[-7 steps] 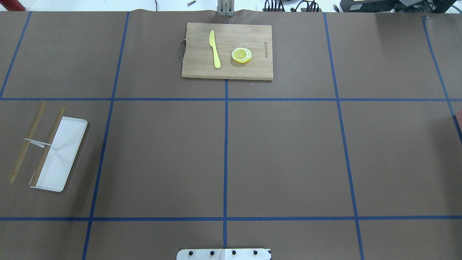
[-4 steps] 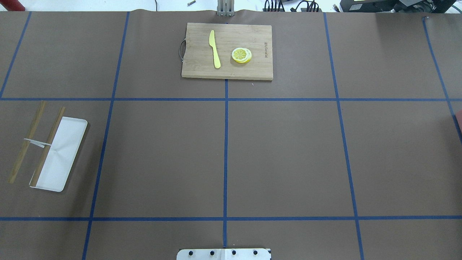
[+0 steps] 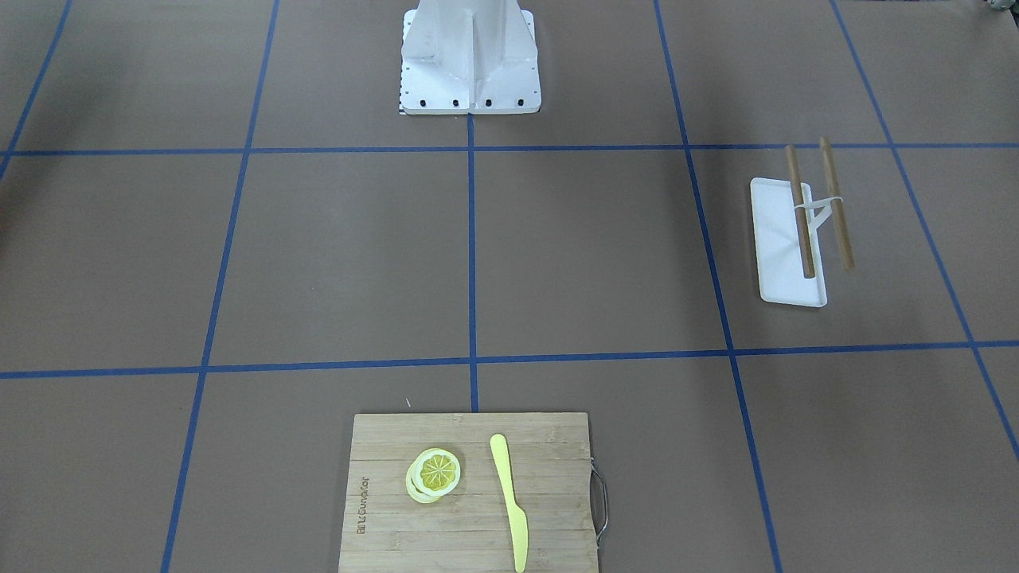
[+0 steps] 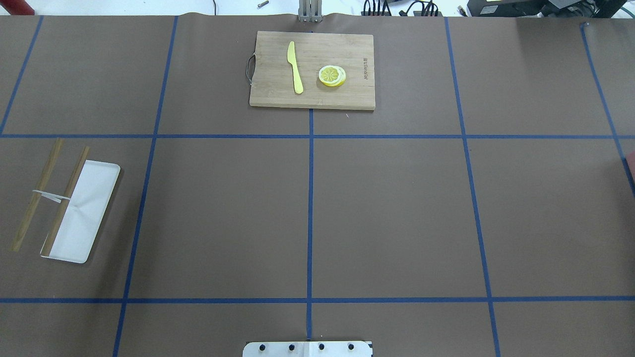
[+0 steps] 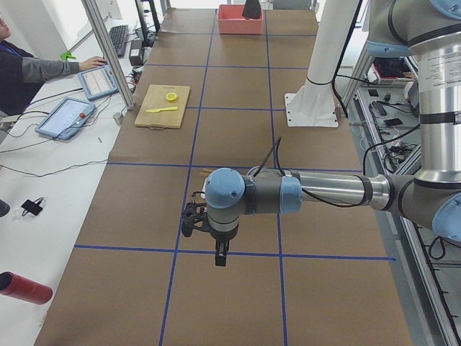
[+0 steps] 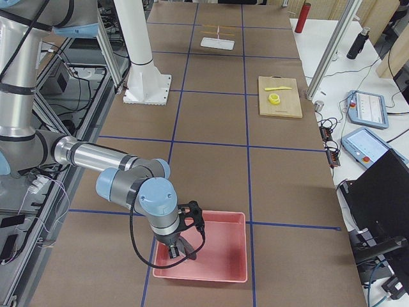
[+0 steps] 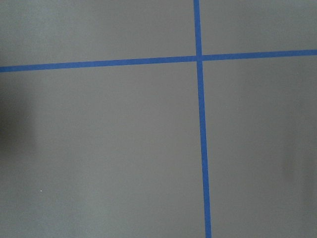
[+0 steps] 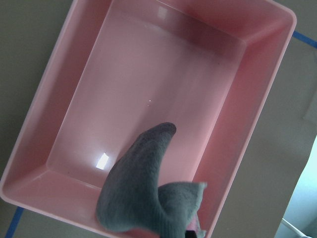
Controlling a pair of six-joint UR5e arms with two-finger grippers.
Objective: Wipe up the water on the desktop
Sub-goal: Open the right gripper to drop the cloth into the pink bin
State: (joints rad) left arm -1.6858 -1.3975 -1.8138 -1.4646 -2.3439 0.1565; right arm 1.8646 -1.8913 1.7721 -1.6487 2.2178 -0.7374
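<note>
Front-facing view: the desktop (image 3: pixel 605 255) fills the frame, crossed by blue tape (image 3: pixel 471 263). A board (image 3: pixel 557 446) at the near edge carries a knife (image 3: pixel 509 501) and lemon slices (image 3: pixel 435 473). A tray (image 3: pixel 776 239) with two sticks (image 3: pixel 836 215) lies on the robot's left, and the base (image 3: pixel 470 64) is at the top. No arm shows.

Overhead: the same layout, plus a sliver of pink at the right edge.

Exterior left: only here, the left gripper (image 5: pixel 220 258) hangs over a tape line, apart from the desktop. I cannot tell how its jaws stand.

Exterior right: the right gripper (image 6: pixel 177 251) hangs over a pink bin (image 6: pixel 223 220).

Left wrist: bare desktop and a tape crossing.

Right wrist: a grey cloth (image 8: pixel 143 198) dangles above the bin and hides the jaws, so I cannot tell their state.
</note>
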